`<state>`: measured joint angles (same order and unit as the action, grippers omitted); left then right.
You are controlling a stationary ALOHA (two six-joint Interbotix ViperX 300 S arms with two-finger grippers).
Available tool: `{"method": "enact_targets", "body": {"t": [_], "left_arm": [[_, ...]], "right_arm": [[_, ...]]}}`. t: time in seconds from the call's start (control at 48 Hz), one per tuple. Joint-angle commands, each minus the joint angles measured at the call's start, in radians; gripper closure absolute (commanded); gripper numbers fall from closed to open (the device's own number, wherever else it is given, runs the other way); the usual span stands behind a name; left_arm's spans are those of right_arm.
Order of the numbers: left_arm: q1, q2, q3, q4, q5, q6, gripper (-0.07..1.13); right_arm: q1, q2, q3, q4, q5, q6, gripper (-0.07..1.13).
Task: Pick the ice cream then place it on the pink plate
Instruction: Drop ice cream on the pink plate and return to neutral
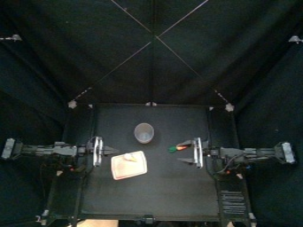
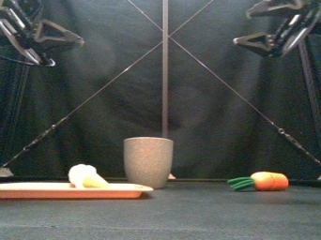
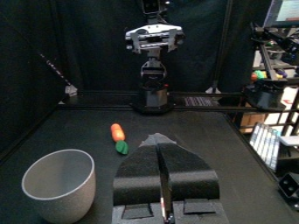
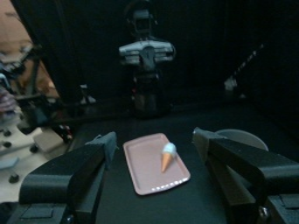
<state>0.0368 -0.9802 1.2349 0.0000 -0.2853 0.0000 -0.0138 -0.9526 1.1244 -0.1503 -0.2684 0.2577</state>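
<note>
The ice cream [image 2: 85,176], a pale scoop on a cone, lies on the flat pink plate [image 2: 51,191] at the table's front left. It also shows in the right wrist view, ice cream [image 4: 170,157] on plate [image 4: 149,175]. My right gripper [image 4: 156,144] hangs open, high above the table's right side [image 2: 279,30], with nothing between its jaws. My left gripper [image 3: 167,179] is shut and empty, raised at the left [image 2: 28,36]. From above, the plate [image 1: 122,171] lies between the two grippers, left [image 1: 99,151] and right [image 1: 196,152].
A tall grey speckled cup [image 2: 148,161] stands at mid-table behind the plate [image 1: 145,133]. A toy carrot [image 2: 267,180] with green leaves lies on the right, near the right gripper [image 1: 182,147].
</note>
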Motion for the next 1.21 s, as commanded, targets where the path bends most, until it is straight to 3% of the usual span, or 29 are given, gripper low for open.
{"method": "enact_targets", "body": {"t": [0.021,1.208], "left_arm": [[0.002,0.003,-0.015,-0.002,-0.006,0.002,1.09],[0.002,-0.003,-0.012,-0.002,-0.006,0.002,1.09]], "right_arm": [[0.029,-0.067,0.043,-0.002,-0.009,-0.002,0.03],[0.029,-0.106,0.095,-0.023,0.002,-0.005,0.03]]}}
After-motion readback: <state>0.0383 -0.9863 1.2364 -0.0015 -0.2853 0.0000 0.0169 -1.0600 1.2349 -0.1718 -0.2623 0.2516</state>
